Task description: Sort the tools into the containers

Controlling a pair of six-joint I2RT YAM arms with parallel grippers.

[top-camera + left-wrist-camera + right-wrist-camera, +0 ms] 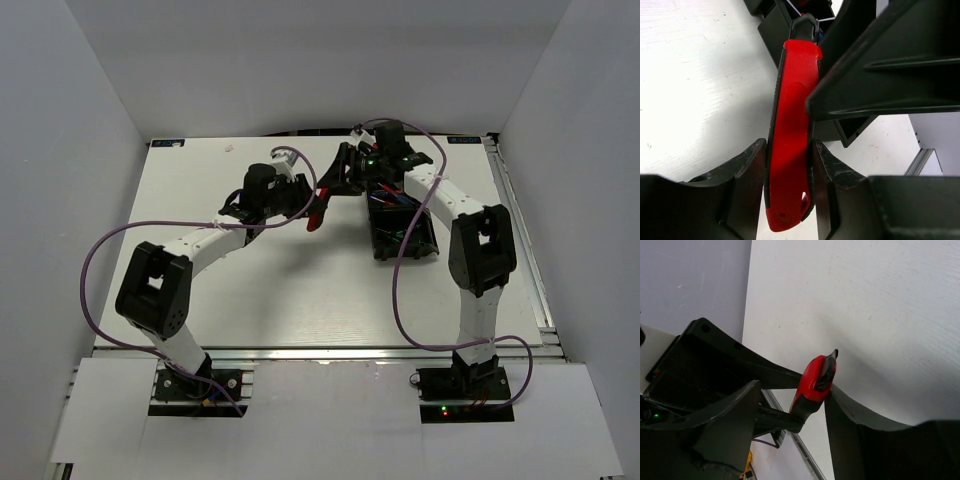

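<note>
My left gripper [303,200] is shut on the red handle of a red-handled cutter or pliers [317,215] and holds it above the table, left of the tray. In the left wrist view both fingers [752,165] press the red handle [792,130]. My right gripper [345,170] is open around the tool's other end. In the right wrist view the red and black tip [817,377] touches the right finger [845,412], and the other finger stands apart. The long black tray [430,248] lies right of centre with several screwdrivers [400,215] in it.
Purple cables [95,260] loop from both arms over the white table [300,290]. White walls close in the left, back and right. A metal rail [525,240] runs along the table's right edge. The right arm [480,250] stands close beside the tray.
</note>
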